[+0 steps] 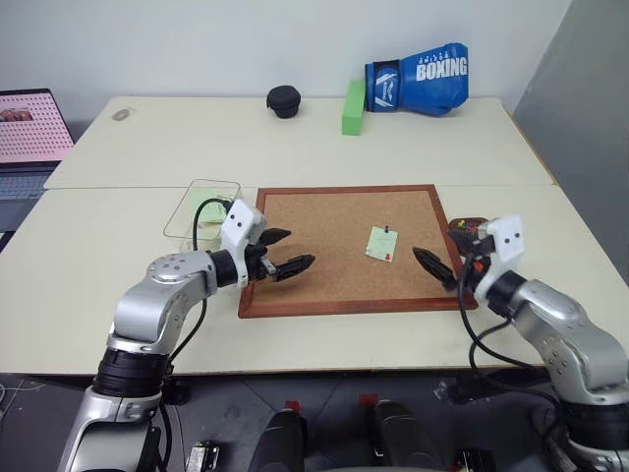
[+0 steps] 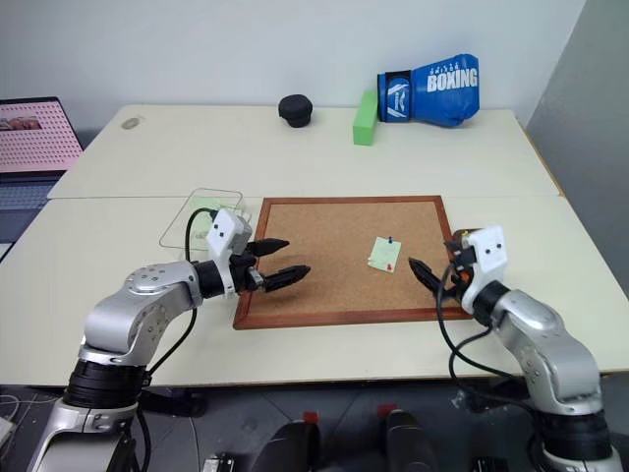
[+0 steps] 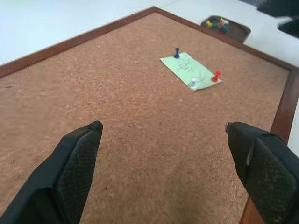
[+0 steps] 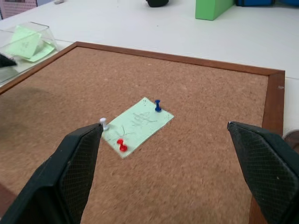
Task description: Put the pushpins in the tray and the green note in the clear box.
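Both grippers, left and right, stood spread over the corkboard on cream tables; tray partly hidden behind the right one

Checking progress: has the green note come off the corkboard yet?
No: the green note lies on the corkboard, held by blue, white and red pushpins.

Corkboard in a reddish wood frame lies flat at the near middle of the pale table; far side, a blue boxing glove (white lettering reads BOXING) touching a bright green upright foam block; a small round black object sits to their left; an open laptop with a pink screen at the left edge.
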